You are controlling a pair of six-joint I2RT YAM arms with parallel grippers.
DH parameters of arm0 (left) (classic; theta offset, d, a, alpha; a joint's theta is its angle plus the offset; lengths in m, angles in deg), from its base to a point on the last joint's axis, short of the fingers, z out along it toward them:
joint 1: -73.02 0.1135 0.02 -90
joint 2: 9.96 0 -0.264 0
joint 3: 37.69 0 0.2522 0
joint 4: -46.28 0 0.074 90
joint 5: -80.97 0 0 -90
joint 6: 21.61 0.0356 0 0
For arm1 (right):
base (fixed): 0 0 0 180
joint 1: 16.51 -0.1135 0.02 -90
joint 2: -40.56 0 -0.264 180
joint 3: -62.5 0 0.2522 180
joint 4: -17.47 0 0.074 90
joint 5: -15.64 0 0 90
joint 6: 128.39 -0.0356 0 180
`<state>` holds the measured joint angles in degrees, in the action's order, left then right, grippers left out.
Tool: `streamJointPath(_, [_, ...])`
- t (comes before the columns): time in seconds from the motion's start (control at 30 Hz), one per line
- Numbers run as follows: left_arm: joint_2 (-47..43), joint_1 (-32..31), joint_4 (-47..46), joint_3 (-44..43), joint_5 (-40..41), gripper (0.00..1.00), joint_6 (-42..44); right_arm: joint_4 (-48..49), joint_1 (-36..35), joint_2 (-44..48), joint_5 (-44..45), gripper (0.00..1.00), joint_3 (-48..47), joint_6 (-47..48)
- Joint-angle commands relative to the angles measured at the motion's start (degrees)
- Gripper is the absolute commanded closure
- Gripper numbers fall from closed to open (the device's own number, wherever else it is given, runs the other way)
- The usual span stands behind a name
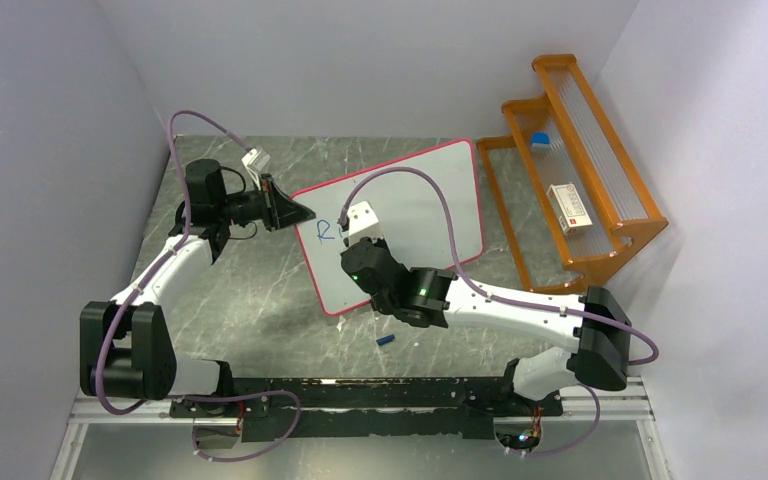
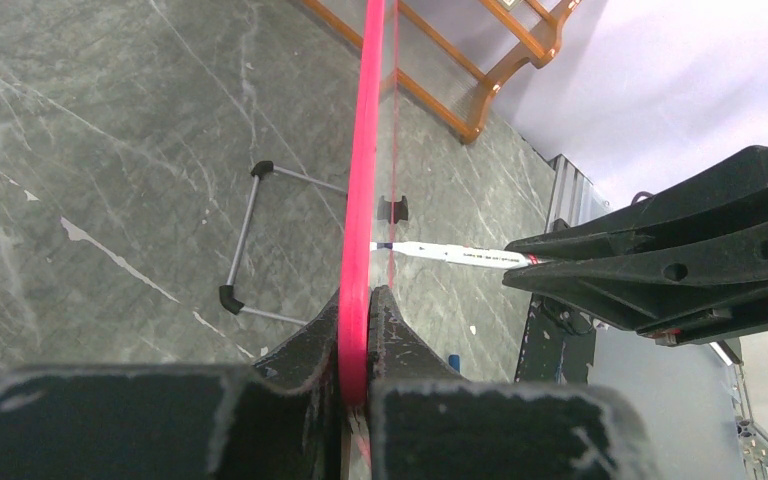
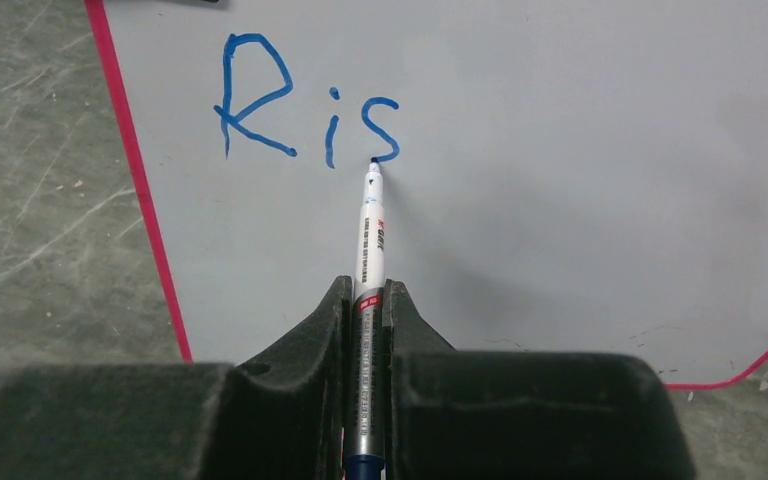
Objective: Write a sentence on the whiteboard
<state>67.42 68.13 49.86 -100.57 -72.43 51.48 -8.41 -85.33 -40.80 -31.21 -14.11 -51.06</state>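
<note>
The whiteboard [image 1: 430,215], white with a thin pink-red frame, stands tilted on the grey table. My left gripper [image 1: 305,212] is shut on its left edge, and in the left wrist view the frame [image 2: 365,150] runs straight between the fingers [image 2: 400,330]. My right gripper [image 3: 367,295] is shut on a white-and-silver marker [image 3: 371,230]. The marker's tip touches the board [image 3: 580,180] at the foot of the last letter. Of the sentence [image 3: 305,105], the blue letters "Ris" show near the board's top left corner.
An orange stepped rack [image 1: 600,215] stands at the right wall, holding a white box [image 1: 570,208] and a small blue item [image 1: 540,140]. A blue marker cap [image 1: 386,341] lies on the table near the board's front edge. The board's wire stand [image 2: 250,240] shows behind it.
</note>
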Motion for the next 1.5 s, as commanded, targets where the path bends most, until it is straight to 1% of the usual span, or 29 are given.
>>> streamJointPath(0.0, [1.72, -1.95, 4.98, 0.70, 2.14, 0.95, 5.47, 1.86, 0.52, -0.10, -2.40, 1.00, 0.39, -1.00])
streamJointPath(0.2, [1.63, -1.97, 5.19, 0.70, 2.26, 0.95, 5.64, 3.52, 0.47, 0.64, -0.44, 1.00, 0.68, -0.82])
streamJointPath(0.3, [1.55, -1.97, 5.32, 0.65, 2.42, 0.95, 5.65, 4.63, 0.49, 2.37, -1.08, 1.00, 1.77, -0.48])
streamJointPath(0.53, [1.54, -1.97, 5.74, 0.48, 2.65, 0.95, 6.00, 3.53, 0.83, 5.70, -0.70, 1.00, 2.91, -0.47])
streamJointPath(0.73, [1.54, -1.97, 5.92, 0.43, 2.66, 0.95, 6.14, 3.31, 2.95, 7.68, -2.04, 1.00, 4.17, -0.70])
streamJointPath(1.13, [1.76, -1.97, 6.14, 0.34, 2.73, 0.95, 6.25, 5.01, 4.87, 5.72, -5.58, 1.00, 3.90, -0.52])
streamJointPath(1.47, [1.76, -1.97, 6.25, 0.26, 2.71, 0.95, 6.34, 5.72, 6.27, 4.52, -6.22, 1.00, 3.91, -0.35])
